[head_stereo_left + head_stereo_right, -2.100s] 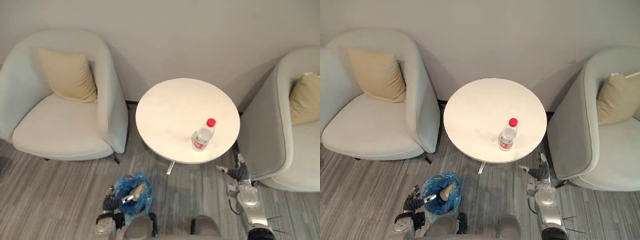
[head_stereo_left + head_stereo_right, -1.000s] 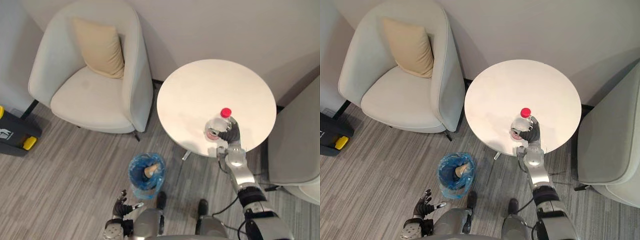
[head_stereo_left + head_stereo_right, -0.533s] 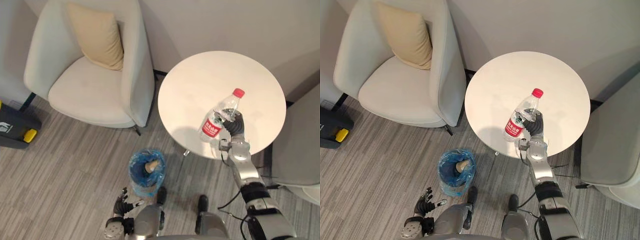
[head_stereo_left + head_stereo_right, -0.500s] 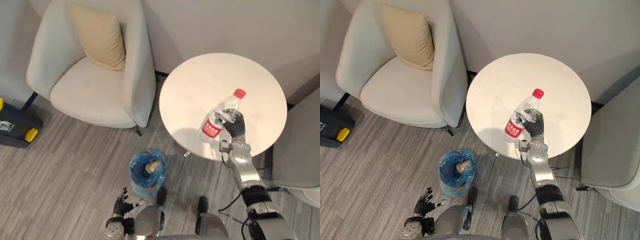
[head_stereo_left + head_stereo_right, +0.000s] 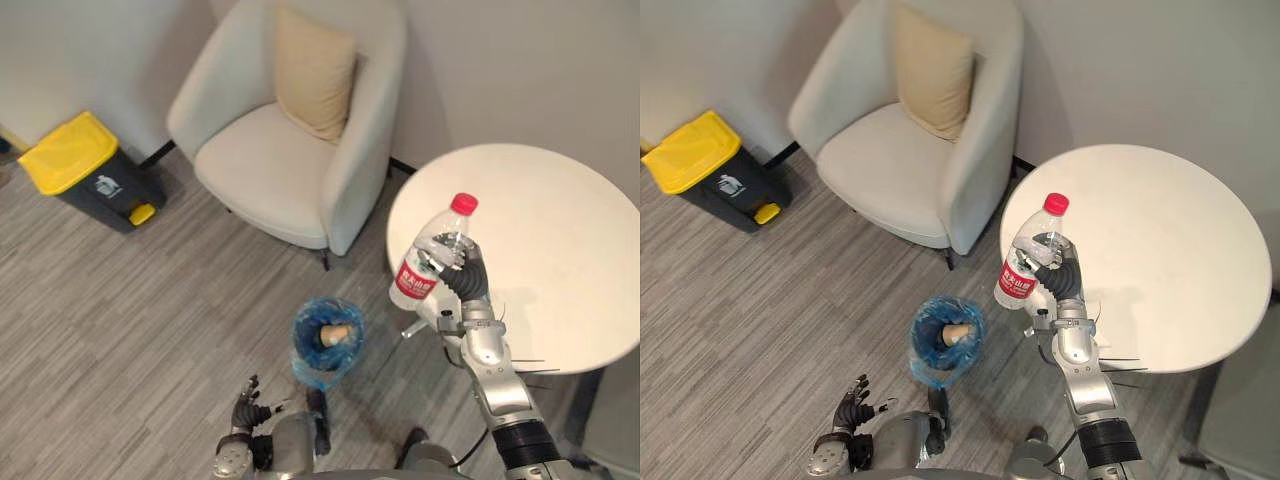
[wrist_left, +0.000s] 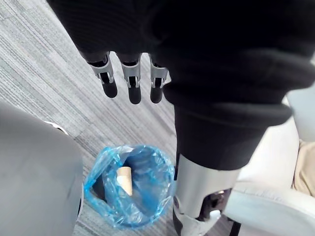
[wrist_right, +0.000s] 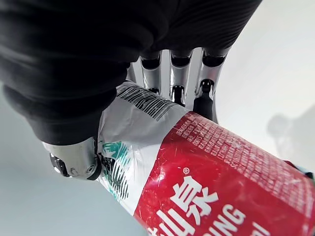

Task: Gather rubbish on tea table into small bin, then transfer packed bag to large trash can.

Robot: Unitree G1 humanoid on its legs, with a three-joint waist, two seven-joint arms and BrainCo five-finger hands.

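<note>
A clear plastic bottle point(image 5: 432, 262) with a red cap and red label hangs tilted above the left edge of the round white tea table point(image 5: 560, 250). My right hand point(image 5: 465, 280) is shut on it, fingers point(image 7: 179, 69) wrapped round the bottle point(image 7: 211, 172). On the floor left of the table stands the small bin point(image 5: 327, 340) lined with a blue bag, a tan scrap inside it point(image 6: 129, 189). My left hand point(image 5: 245, 410) hangs low beside the bin, its fingers point(image 6: 130, 81) straight and empty.
A large dark trash can point(image 5: 85, 170) with a yellow lid stands by the wall at the far left. A pale armchair point(image 5: 270, 170) with a tan cushion point(image 5: 312, 72) sits between it and the table. Grey plank floor lies around the bin.
My right hand has lifted the bottle off the table and carried it to the table's left edge. The camera has swung left, bringing the yellow-lidded can into view.
</note>
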